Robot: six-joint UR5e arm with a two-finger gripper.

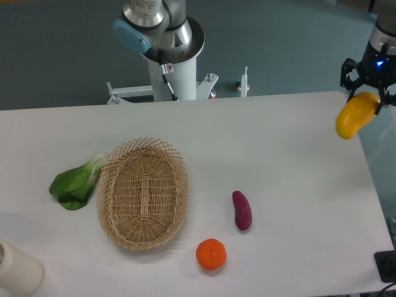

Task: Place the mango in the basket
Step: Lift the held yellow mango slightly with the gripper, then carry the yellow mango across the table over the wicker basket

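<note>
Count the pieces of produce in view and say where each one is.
4. The mango is held in the gripper at far right; the orange and purple sweet potato lie right of the basket; the bok choy lies left. None looks hidden.

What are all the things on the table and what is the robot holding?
basket: one, light tan wicker, left of the table's middle, nothing in it.
leafy green vegetable: one, green with a pale stalk, against the basket's left rim.
sweet potato: one, purple, right of the basket.
orange: one, orange, near the front edge, below the sweet potato.
cylinder: one, cream, front left corner, partly cut off.
table: one, white.
mango: one, yellow-orange, in the air at the right edge.
hand: one, black, shut on the mango, far right.
</note>
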